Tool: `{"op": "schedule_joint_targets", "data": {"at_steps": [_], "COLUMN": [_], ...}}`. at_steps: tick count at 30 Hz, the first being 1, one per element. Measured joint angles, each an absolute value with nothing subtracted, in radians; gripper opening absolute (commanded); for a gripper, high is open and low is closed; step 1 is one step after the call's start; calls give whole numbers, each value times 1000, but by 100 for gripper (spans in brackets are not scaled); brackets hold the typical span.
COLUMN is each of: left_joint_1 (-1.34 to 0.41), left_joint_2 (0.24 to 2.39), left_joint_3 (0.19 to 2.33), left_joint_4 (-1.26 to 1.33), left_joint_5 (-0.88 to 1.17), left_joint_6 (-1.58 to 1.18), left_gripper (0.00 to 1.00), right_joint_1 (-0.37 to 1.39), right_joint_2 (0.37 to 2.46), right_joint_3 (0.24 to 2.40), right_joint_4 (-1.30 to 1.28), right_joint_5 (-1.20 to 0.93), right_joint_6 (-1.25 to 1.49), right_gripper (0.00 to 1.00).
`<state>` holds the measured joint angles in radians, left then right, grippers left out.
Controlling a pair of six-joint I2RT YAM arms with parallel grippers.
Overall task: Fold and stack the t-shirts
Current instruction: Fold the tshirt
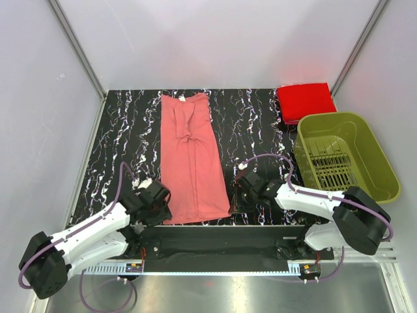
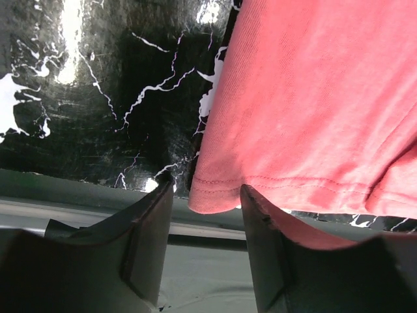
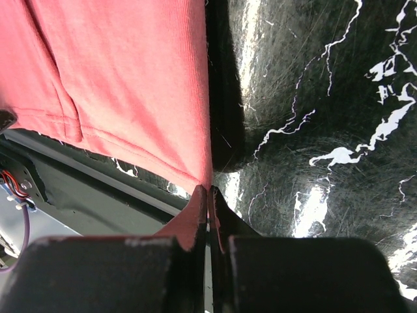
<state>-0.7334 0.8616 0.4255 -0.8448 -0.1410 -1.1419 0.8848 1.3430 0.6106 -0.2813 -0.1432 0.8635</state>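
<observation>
Top external view shows two t-shirts, one basket and two arms on a black, white-veined tabletop (image 1: 124,130). One salmon-pink t-shirt (image 1: 192,163) lies flat in the middle of the tabletop, folded into a long narrow strip that runs from the far edge down to the near edge, with a bunched crease in its far half. One red t-shirt (image 1: 305,101) sits folded into a compact rectangle at the far right corner, just beside the far rim of the single olive-green basket (image 1: 326,118), which stands at the right edge of the tabletop.

One left end effector (image 1: 156,199) sits at the near left corner of the pink strip. In the left wrist view its two fingers (image 2: 153,228) are spread, and the stitched hem corner hangs in the gap between them without being squeezed.

One right end effector (image 1: 244,182) is at the strip's near right side. In the right wrist view its two fingers are pressed together, and the cloth's near corner draws to a point at their tips, pinched there
</observation>
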Motion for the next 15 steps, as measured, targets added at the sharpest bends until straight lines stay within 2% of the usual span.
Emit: {"op": "schedule_joint_targets", "data": {"at_steps": [15], "left_joint_1": [-738], "left_joint_2": [831], "left_joint_3": [408], "left_joint_4": [-828], "left_joint_5": [-145], "left_joint_6": [-1160], "left_gripper": [50], "right_joint_1": [885], "right_joint_2": [1342], "right_joint_3": [607], "right_joint_4": [-278], "right_joint_5": [-144], "right_joint_6": [860], "right_gripper": [0]}}
